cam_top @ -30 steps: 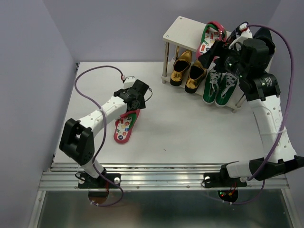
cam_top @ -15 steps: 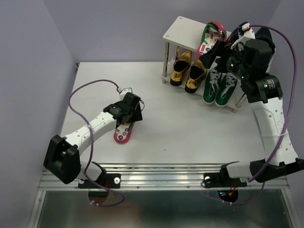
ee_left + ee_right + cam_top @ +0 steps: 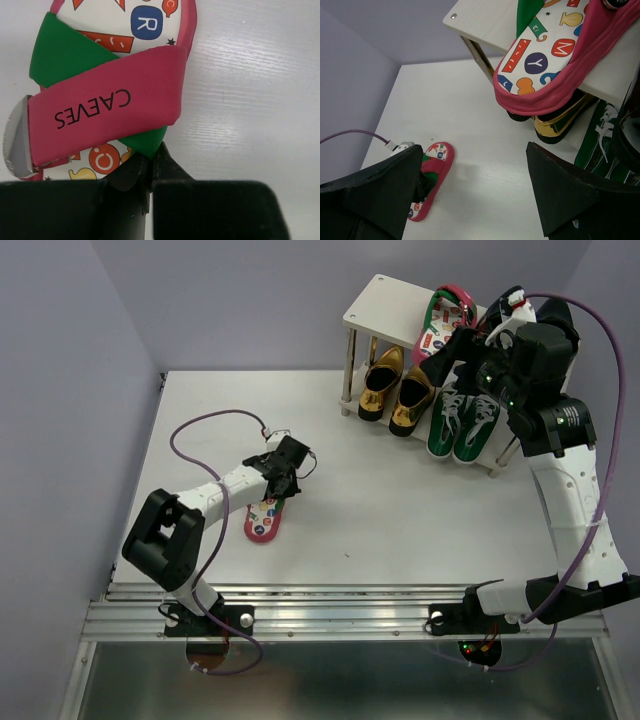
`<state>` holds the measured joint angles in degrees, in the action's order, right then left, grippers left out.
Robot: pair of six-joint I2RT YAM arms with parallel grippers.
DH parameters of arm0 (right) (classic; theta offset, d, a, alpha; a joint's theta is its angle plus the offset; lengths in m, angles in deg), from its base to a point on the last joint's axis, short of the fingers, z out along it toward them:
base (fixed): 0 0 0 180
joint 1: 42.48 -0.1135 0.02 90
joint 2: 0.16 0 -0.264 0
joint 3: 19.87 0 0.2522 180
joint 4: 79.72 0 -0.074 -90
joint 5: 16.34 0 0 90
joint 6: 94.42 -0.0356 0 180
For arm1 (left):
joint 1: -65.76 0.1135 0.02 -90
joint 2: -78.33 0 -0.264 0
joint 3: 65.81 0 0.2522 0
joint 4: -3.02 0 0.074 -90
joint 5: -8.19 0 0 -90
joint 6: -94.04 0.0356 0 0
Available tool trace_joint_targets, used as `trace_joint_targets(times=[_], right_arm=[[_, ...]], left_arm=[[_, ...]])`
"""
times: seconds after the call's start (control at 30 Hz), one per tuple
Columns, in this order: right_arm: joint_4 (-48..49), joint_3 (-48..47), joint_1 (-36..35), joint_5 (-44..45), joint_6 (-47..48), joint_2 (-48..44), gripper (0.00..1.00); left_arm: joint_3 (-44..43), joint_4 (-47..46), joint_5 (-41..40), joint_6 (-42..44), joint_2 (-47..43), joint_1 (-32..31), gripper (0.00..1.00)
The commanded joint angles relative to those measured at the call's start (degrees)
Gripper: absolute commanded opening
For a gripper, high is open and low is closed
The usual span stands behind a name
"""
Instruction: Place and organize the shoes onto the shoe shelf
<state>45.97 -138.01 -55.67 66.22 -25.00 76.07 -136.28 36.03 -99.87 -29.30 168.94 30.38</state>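
The left arm (image 3: 222, 486) and the right arm (image 3: 572, 502) are both wearing smooth white moulded shells along their long links. Blocky black housings (image 3: 160, 545) are capping the joints. A thin purple cable (image 3: 205, 425) is trailing off each arm. Small green lights (image 3: 484, 371) are glowing on the right wrist, and what may be a red one is showing at its black base (image 3: 470, 620). The right gripper (image 3: 475, 148) is showing matte black, wedge-shaped fingers (image 3: 375, 192).

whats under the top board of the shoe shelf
A pair of gold loafers and a pair of green sneakers stand under the top board. The right arm covers the shelf's right end, so anything beneath there is hidden.
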Motion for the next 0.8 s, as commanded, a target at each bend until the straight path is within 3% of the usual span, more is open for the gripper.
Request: trace_joint_targets(times=[0.0,0.17,0.23,0.33,0.37,0.5,0.77], right_arm=[[-0.2,-2.8,-0.3,-0.4,1.4,-0.2,0.90],[0.0,-1.9,-1.6,-4.1,2.0,0.6,0.89],[0.1,-1.8,-3.6,-3.5,2.2,0.9,0.89],[-0.2,-1.8,-10.6,1.4,2.6,2.0,0.89],[-0.4,-1.7,-12.4,3.9,2.6,2.4,0.90],[1.1,1.7,-19.0,5.2,1.6,3.6,0.89],[4.4,10.9,-28.1,10.7,-0.3,3.6,0.89]], left_arm=[[-3.8,-1.5,-0.8,0.1,-2.0,-0.2,0.00],[-7.3,-1.8,4.0,-1.6,-1.4,-0.2,0.00],[-9.1,-2.1,5.4,-2.6,0.2,-0.2,0.05],[-11.2,-3.2,9.1,-2.7,1.3,-0.3,0.32],[-11.7,-3.2,10.1,-2.6,1.4,-0.3,0.48],[-13.7,-1.8,10.5,-1.5,-0.5,-0.3,0.73],[-16.2,6.3,7.6,1.3,-11.1,1.5,0.72]])
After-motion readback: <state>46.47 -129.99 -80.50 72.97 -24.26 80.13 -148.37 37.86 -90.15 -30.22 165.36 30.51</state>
